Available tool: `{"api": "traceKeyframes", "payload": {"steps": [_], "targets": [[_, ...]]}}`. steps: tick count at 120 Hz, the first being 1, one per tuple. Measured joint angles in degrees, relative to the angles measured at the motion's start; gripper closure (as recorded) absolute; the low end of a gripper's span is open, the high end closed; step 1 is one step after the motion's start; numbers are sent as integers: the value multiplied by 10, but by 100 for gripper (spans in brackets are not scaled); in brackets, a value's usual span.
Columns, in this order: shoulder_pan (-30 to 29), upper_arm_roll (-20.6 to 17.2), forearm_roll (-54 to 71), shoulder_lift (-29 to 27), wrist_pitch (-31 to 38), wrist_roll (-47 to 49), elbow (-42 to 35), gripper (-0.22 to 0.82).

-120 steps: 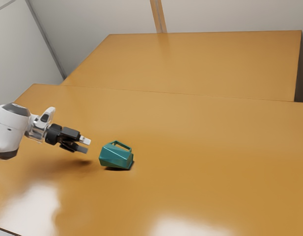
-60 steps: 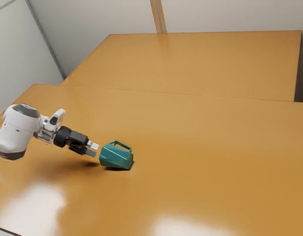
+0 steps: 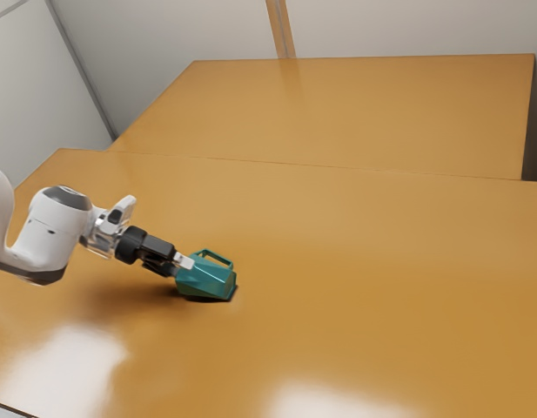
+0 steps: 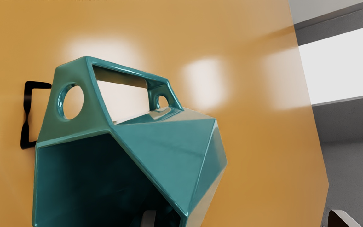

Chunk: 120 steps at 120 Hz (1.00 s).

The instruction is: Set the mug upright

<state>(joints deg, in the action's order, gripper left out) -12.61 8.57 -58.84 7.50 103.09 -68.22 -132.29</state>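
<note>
In the exterior view, the teal faceted mug (image 3: 207, 277) lies on its side on the wooden table (image 3: 381, 305), its handle (image 3: 218, 255) raised. The white arm (image 3: 59, 231) reaches in from that view's left, with the black gripper (image 3: 180, 266) at the mug's near end and a pale finger (image 3: 184, 260) overlapping its outer side. A second tabletop (image 3: 364, 113) lies beyond, below a pale wall (image 3: 181, 30).

The wrist view looks into the mug's dark mouth (image 4: 83, 179), which faces the gripper (image 4: 245, 218). The fingers are spread wide, grasping nothing: one is at the mouth, the other well apart outside the mug. Round holes (image 4: 71, 102) pierce the handle's ends.
</note>
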Motion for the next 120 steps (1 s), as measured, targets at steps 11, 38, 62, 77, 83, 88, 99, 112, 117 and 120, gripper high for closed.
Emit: {"api": "traceKeyframes", "payload": {"steps": [11, 38, 62, 77, 83, 88, 99, 112, 117, 120], "targets": [[7, 0, -3, 0, 2, -1, 0, 1], [13, 0, -6, 4, 6, -4, 0, 20], [15, 0, -7, 3, 7, -5, 0, 47], [16, 0, -7, 3, 8, -5, 0, 62], [17, -1, -7, 3, 8, -5, 0, 66], [19, -1, -7, 2, 8, -5, 1, 69], [23, -1, -7, -2, 8, -5, 1, 73], [33, -2, -6, -13, 11, -4, 0, 75], [38, -2, -6, -18, 13, -4, 0, 76], [41, -2, -6, -22, 15, -3, 0, 76]]}}
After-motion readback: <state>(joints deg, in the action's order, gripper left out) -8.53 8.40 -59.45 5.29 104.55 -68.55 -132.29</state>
